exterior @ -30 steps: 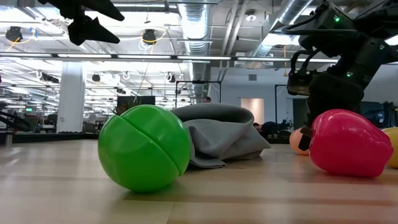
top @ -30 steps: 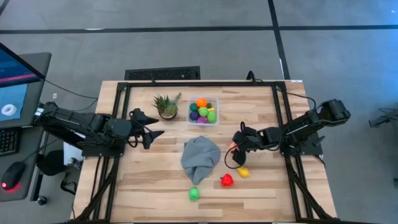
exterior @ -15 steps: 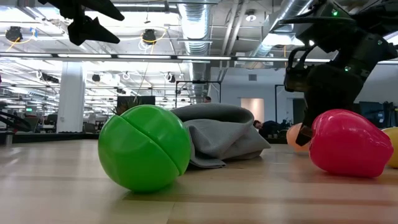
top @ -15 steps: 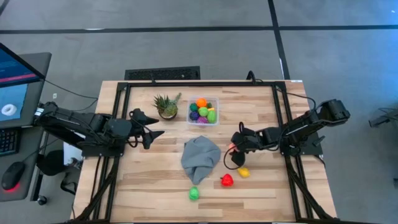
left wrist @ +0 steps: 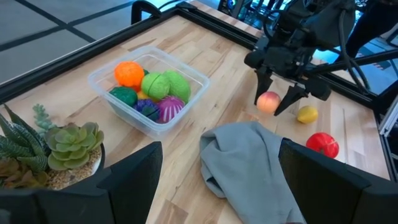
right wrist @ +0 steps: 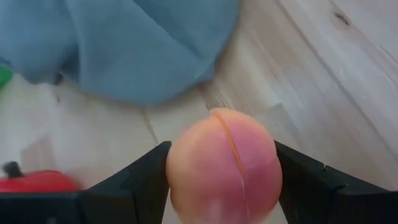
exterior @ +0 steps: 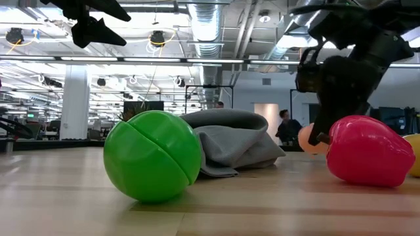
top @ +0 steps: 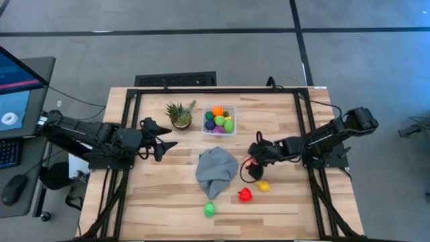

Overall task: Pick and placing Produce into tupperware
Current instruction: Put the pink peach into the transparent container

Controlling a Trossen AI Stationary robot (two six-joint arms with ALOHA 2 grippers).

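Gripping a peach (right wrist: 224,167) just off the table, R gripper (top: 253,161) sits beside the grey cloth (top: 216,169) — tupperware (top: 220,119) lies up-table past the cloth, nearer R arm; L gripper (top: 161,139) waits open.

— What do the arms look like from above?
— Both are matte black. The left arm (top: 87,138) is a chain of blocky segments, with black cables trailing off its base end.
— And the right arm (top: 322,141)?
— Same black build, with a chunky rounded joint housing at its 2 o'clock end.
— The fingers?
— The left gripper (top: 164,139) has pointed black fingers; the right gripper (left wrist: 281,99) has slim, tapering black ones below a boxy body with looping cables.
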